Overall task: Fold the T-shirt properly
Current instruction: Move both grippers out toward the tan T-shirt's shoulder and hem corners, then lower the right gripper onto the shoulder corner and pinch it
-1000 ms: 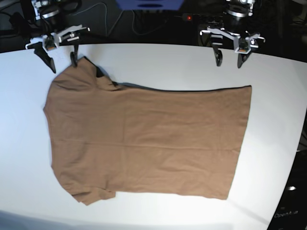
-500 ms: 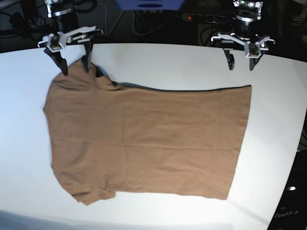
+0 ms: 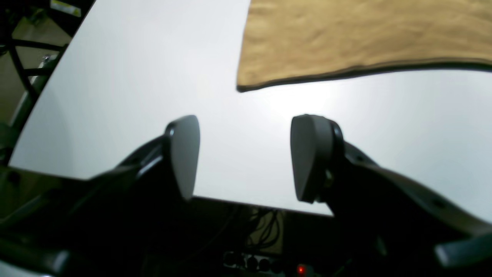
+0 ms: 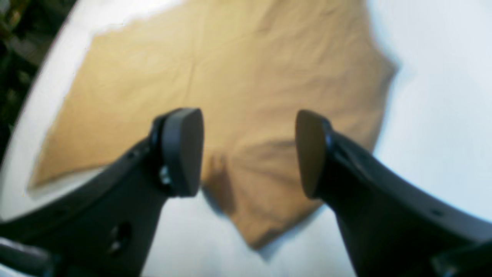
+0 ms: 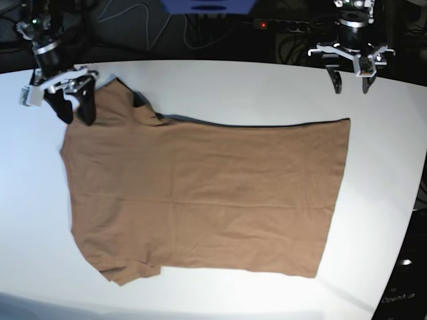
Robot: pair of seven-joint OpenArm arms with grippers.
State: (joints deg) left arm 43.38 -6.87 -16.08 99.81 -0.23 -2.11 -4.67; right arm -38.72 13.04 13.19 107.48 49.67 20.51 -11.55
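Looking like the setup step: T-shirt [image 5: 203,193] is lying flat on the white table [image 5: 267,83], nothing folded. Right gripper [image 5: 72,107] is hovering over the sleeve, left gripper [image 5: 349,79] near the hem corner, both spread wide, empty. Next they're needing to pinch those edges.

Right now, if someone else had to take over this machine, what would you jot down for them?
Left gripper: open, empty, above bare table beyond the shirt's far hem corner.
Right gripper: open, empty, poised at the shirt's far sleeve; it is not touching the cloth.
Shirt: spread flat across the table, sleeves on the right gripper's side, hem on the left gripper's side.
Done: nothing folded yet.
Left: grasp the far edge and make every fold.
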